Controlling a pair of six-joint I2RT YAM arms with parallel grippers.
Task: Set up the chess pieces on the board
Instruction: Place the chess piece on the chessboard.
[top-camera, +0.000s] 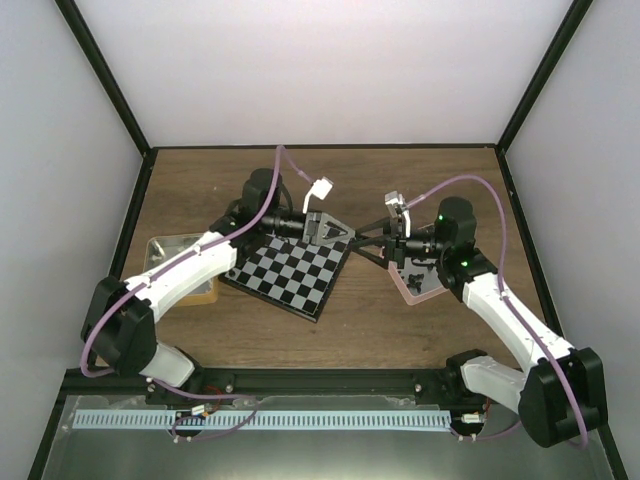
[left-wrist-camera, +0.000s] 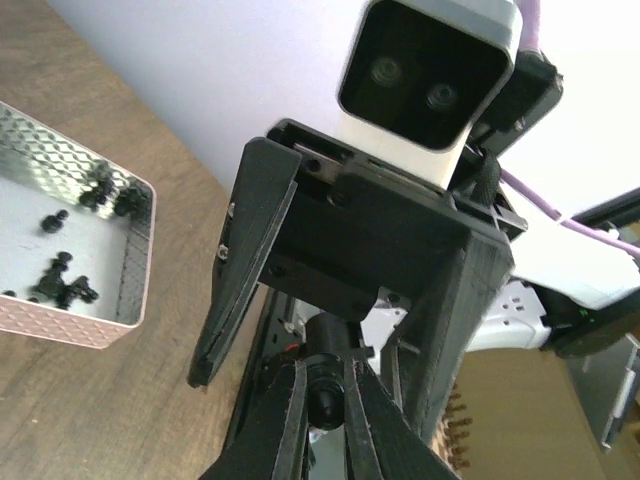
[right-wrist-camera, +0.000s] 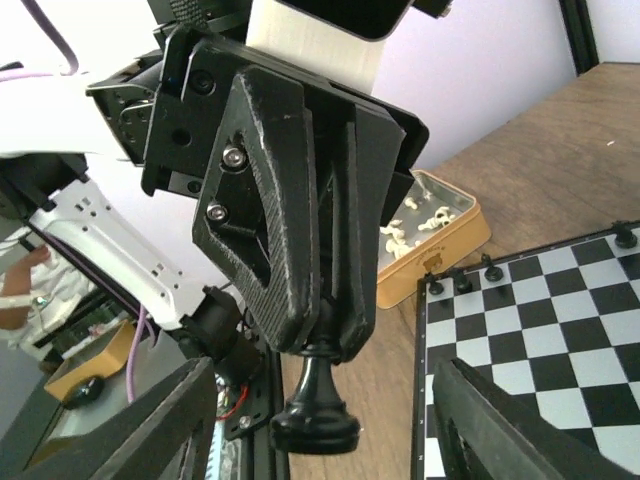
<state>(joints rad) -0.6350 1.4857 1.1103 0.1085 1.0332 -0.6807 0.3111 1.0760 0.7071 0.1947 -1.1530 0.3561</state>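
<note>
**Black piece gripped above the board's corner, a tray on each side**

At the left of the top view, the tan tray (right-wrist-camera: 450, 250) is sitting on the tabletop (top-camera: 400, 330) just beside the board (top-camera: 290, 270). It is holding a small heap of cream-white pieces (right-wrist-camera: 410, 225). The board is lying corner-on in the middle, with black and pale grey checks inside a thin black rim. Four black pieces (right-wrist-camera: 463, 282) are standing along its edge nearest the tan tray.

Over the board's right corner, the left fingers (right-wrist-camera: 290, 260) are clenching a black piece (right-wrist-camera: 315, 395) by its top, its round base hanging downward. The right fingers (right-wrist-camera: 500, 420) are standing released, spread wide on either side of that piece and not touching it.

At the right, the pink tray (left-wrist-camera: 60, 325) is resting on the tabletop. Loose black pieces (left-wrist-camera: 65, 285) are lying scattered on its plain pale grey floor.
</note>
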